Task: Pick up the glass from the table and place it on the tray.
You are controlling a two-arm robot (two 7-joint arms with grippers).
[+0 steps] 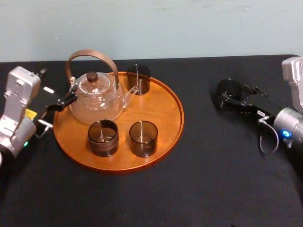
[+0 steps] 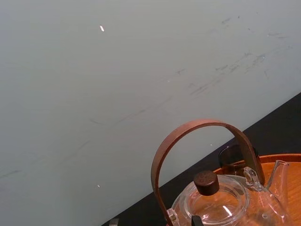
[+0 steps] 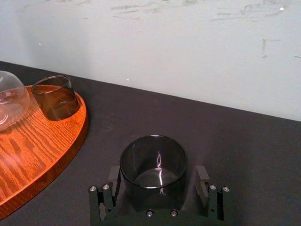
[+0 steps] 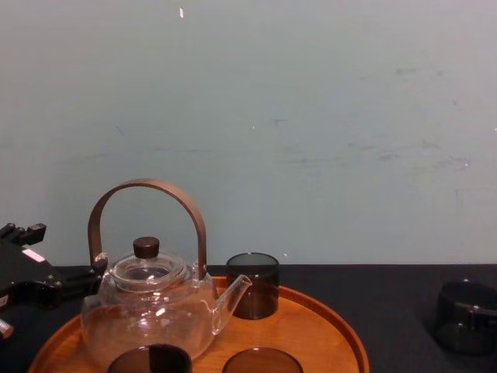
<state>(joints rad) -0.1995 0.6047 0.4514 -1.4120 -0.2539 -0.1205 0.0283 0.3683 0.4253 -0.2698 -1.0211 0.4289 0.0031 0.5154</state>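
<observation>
Right pincer (image 3: 158, 175) sits open astride the upright smoked glass (image 3: 153, 155), fingers (image 3: 203, 176) flanking it but not yet clamped, on the black bench (image 3: 235, 141) well right of the wooden tray (image 1: 161, 118), whose left side has the idle left pincer (image 1: 64, 101) beside the glass teapot (image 1: 97, 97).

Head looks down, chest looks level; both share the tray (image 1: 161, 113).

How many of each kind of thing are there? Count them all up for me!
Dark glasses: 4 (three on the tray, one on the table between the right gripper's fingers)
Glass teapot: 1
Wooden tray: 1
Total: 6
</observation>
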